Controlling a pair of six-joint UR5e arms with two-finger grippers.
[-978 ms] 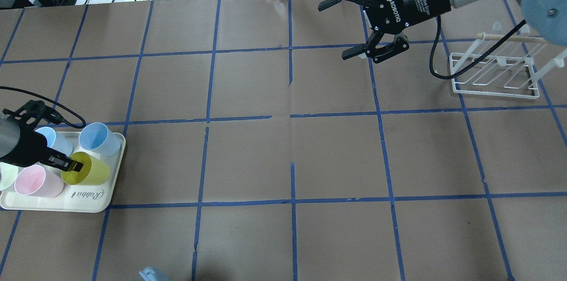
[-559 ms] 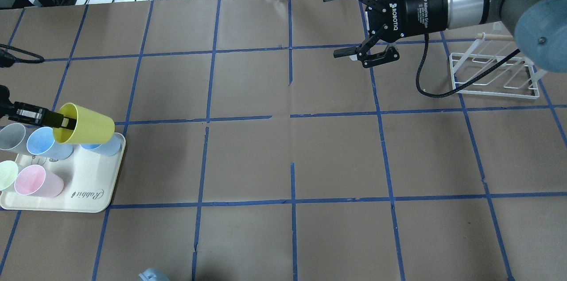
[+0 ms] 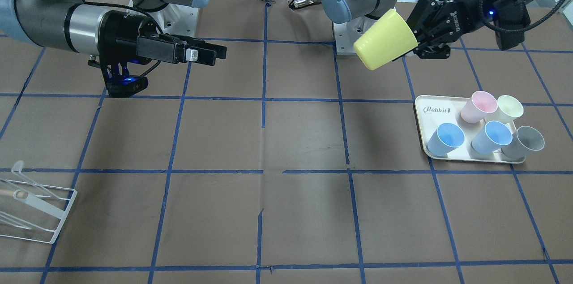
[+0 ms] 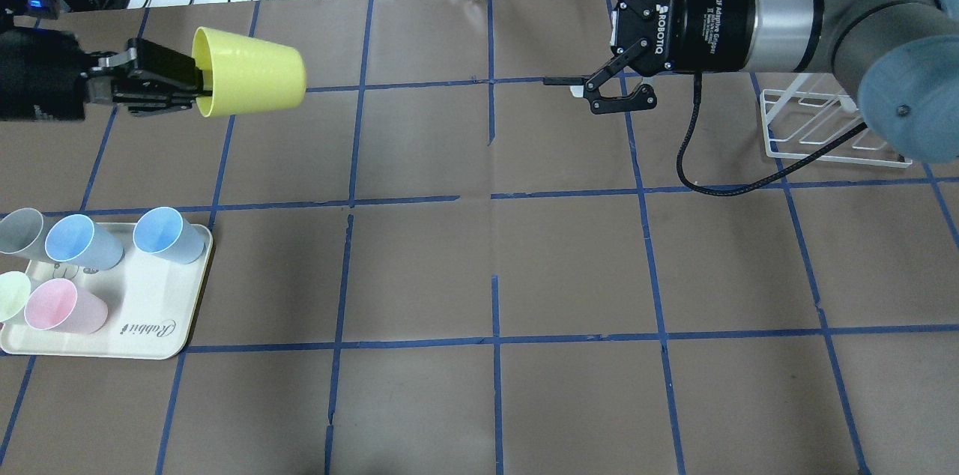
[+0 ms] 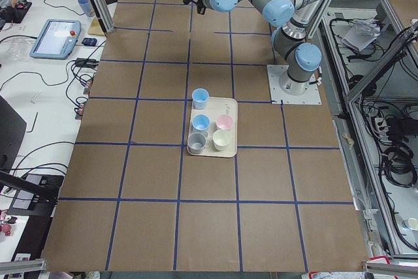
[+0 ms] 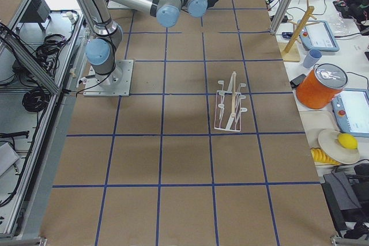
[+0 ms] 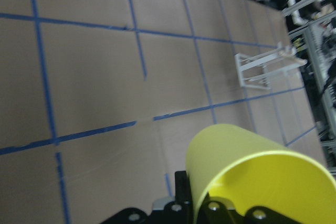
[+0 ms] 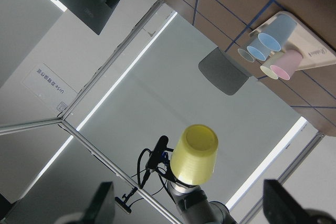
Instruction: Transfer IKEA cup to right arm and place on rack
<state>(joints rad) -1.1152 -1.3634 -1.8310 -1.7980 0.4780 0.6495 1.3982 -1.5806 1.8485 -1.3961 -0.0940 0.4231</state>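
Overhead exterior view: the IKEA cup (image 4: 251,80), just over the tray's edge a moment ago, now hangs clear of the table (image 4: 569,258) toward its far side, tipped flat with its base aimed at the right gripper (image 4: 560,27); the left gripper (image 4: 196,81) pinches the cup's rim wall, the cup jutting straight out ahead of its fingers; the right gripper, well apart from the cup, has swung level to face it, jaws spread wide, holding nothing; the rack (image 4: 820,126) lies behind that gripper, under its arm; the cream tray (image 4: 150,310), with the pink cup (image 4: 56,308) and four others, sits nearer the robot than the left gripper.
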